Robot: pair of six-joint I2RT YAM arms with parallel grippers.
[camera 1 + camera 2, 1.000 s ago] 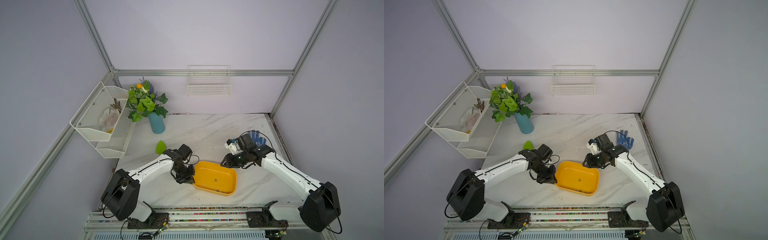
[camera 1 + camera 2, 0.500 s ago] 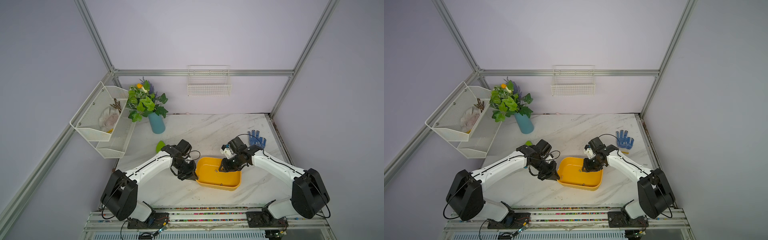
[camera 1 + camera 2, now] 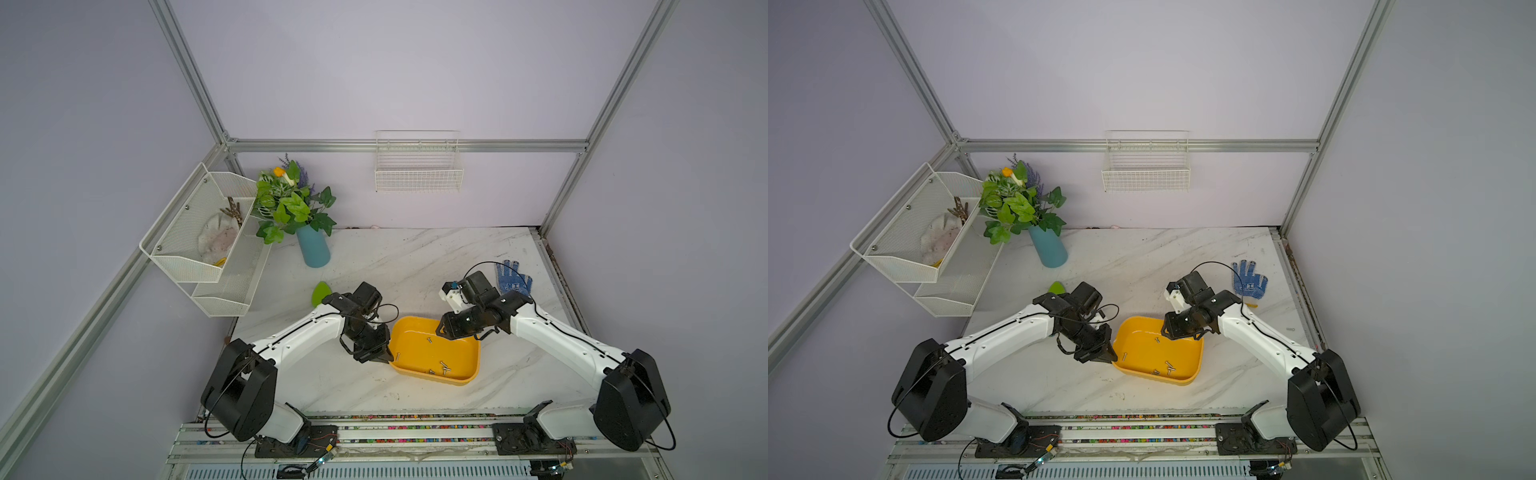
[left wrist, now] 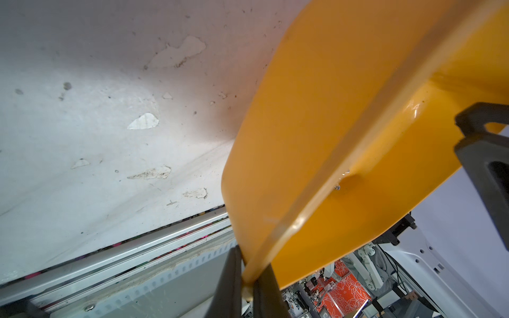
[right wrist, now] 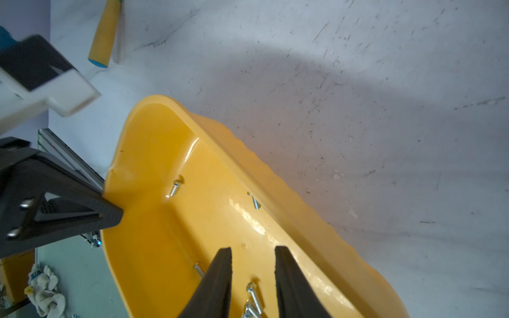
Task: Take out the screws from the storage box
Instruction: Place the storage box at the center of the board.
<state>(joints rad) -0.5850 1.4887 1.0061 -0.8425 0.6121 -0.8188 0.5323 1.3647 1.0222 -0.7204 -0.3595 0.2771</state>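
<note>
Left fingers (image 3: 380,355) clenched on box (image 3: 415,349) rim.
Right fingers (image 5: 220,278) parted, empty, above screws (image 5: 254,294) in the box; glove (image 3: 513,280) print too small to read.

Robot lab, a boxed-in data-collection cell. Cues:
- An aluminium extrusion frame (image 3: 407,145) holds plain lilac panels (image 3: 374,62).
- The marble-look tabletop (image 3: 415,257) is scuffed and chipped.
- The left arm (image 3: 299,336) and right arm (image 3: 557,340) are mounted on a front rail (image 3: 415,432) with loose wiring and small circuit boards.
- The props are a mixed lot:
  - fake plant in a blue vase (image 3: 313,249)
  - white wire basket (image 3: 417,174) on the back wall
  - 2-tier mesh shelf (image 3: 199,249) on the side wall
  - blue glove (image 3: 512,280)
  - yellow storage box (image 3: 432,376)
- The left wrist view shows more stands and cables past the table edge, over an orange flower-patterned floor (image 4: 344,291).
</note>
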